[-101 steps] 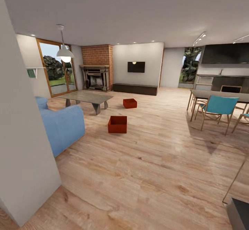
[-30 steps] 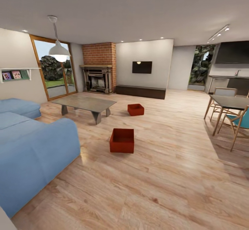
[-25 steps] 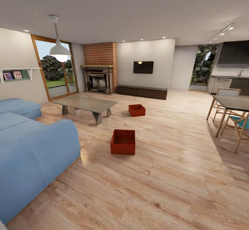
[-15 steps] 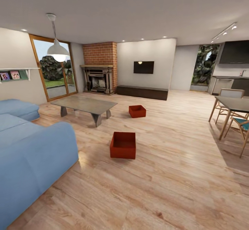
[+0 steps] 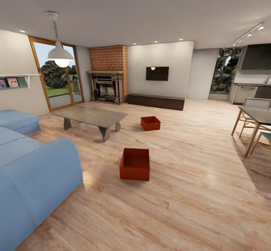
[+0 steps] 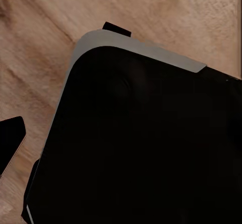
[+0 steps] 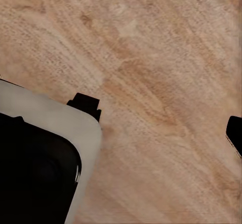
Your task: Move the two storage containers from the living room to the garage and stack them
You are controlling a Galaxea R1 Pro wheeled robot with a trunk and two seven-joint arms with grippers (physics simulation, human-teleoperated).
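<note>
While both claws hang over bare wood planks beside the robot's dark base — how wide they stand I cannot tell — the nearer storage container sits well ahead on the floor, the farther one beyond, near the grey low table. Likely light, stiff, thin-walled — best gripped by opposite rims.

Home living room, blue sofa, brick fireplace, wall TV

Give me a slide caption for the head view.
Two red containers, near and far, sit apart on the living room's wood floor to the right of the sofa and low table.
</note>
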